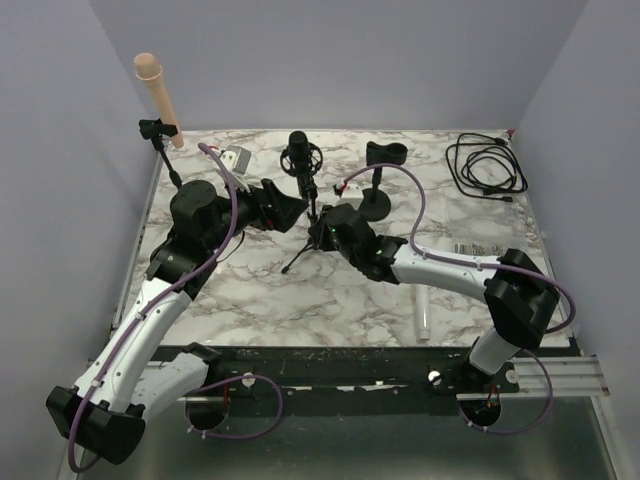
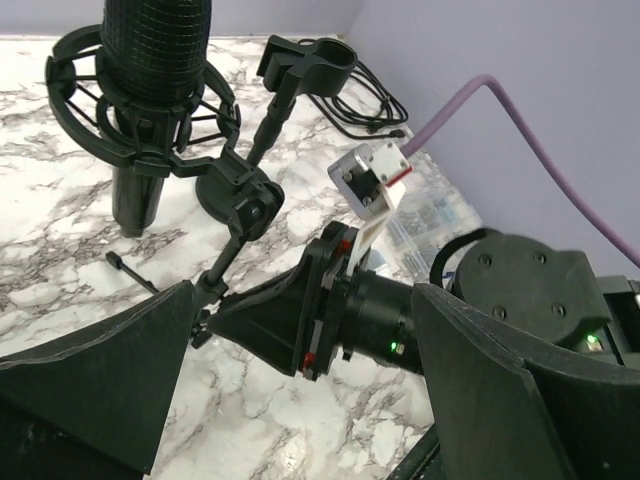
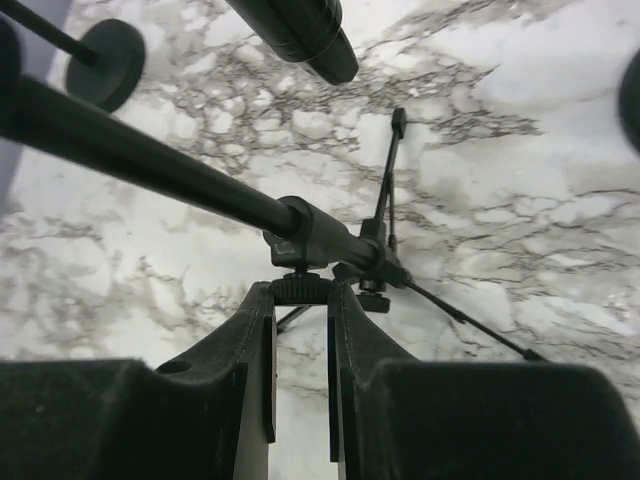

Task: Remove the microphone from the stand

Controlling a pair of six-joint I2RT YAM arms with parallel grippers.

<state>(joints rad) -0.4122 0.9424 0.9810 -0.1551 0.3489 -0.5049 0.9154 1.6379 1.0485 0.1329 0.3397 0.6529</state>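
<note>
clamping the right gripper (image 3: 300,300) on the small knurled knob (image 3: 302,288) at the hub of the thin black tripod stand (image 3: 320,238), fingers nearly together around it, probably to keep the light legs from tipping. holding the left gripper (image 2: 302,290) empty, fingers spread wide, just short of the black mesh-headed microphone (image 2: 150,90), upright in its ring-shaped shock mount (image 2: 62,100) above and beyond those fingertips, apparently staged to grasp and lift it.

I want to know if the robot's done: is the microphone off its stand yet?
Not yet. The microphone sits upright inside the shock mount on top of the stand.
</note>
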